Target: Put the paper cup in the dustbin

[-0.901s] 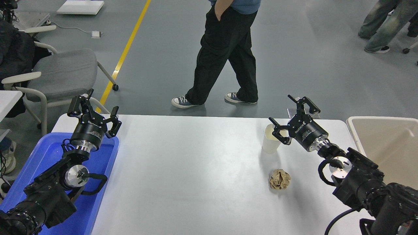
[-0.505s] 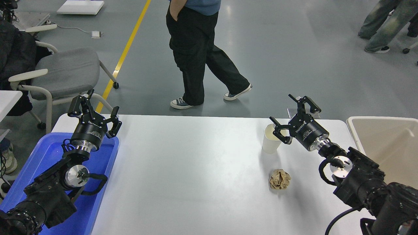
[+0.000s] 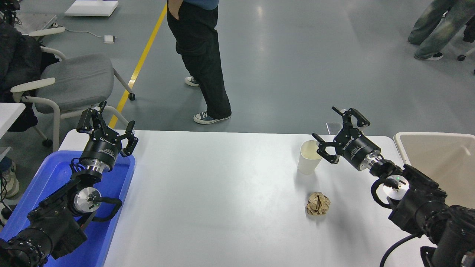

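The white paper cup [image 3: 308, 157] stands upright on the white table [image 3: 222, 200], right of centre near the far edge. My right gripper [image 3: 336, 128] is open and empty, just right of the cup, with one finger close to the cup's rim. The beige dustbin [image 3: 438, 163] stands off the table's right end, right of the gripper. My left arm is parked at the lower left, its gripper [image 3: 107, 124] open over the blue tray.
A crumpled brown paper ball [image 3: 318, 203] lies on the table in front of the cup. A blue tray [image 3: 44, 185] sits at the left edge. A person [image 3: 200, 55] walks beyond the far side, and a grey chair [image 3: 70, 83] stands at the upper left.
My right gripper has shifted slightly right and away from the cup. The person behind the table has walked to the left. The cup has not moved.
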`<action>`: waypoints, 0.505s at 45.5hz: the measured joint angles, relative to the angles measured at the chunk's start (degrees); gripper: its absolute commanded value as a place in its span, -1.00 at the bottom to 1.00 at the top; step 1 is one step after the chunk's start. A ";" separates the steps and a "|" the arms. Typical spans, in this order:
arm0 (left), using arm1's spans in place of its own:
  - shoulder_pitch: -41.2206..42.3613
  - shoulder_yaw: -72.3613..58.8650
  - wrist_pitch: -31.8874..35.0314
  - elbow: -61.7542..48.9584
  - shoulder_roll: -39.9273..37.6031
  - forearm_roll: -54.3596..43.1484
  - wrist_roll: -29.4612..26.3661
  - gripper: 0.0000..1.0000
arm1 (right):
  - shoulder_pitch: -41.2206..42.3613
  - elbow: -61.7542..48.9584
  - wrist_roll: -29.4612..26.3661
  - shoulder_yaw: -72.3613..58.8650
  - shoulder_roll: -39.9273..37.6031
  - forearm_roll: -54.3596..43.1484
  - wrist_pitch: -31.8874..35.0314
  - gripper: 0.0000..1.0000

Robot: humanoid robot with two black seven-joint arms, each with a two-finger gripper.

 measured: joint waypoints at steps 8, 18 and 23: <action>0.00 0.00 0.00 0.00 0.06 0.00 -0.01 1.00 | 3.59 0.06 -0.01 -4.97 -3.04 0.00 0.00 1.00; 0.00 0.00 0.00 0.00 0.08 0.00 0.00 1.00 | 9.72 0.07 0.16 -15.51 -4.99 -0.15 0.00 1.00; 0.00 0.00 0.00 0.00 0.10 0.00 0.00 1.00 | 13.08 0.07 0.25 -22.04 -4.91 -0.69 0.00 1.00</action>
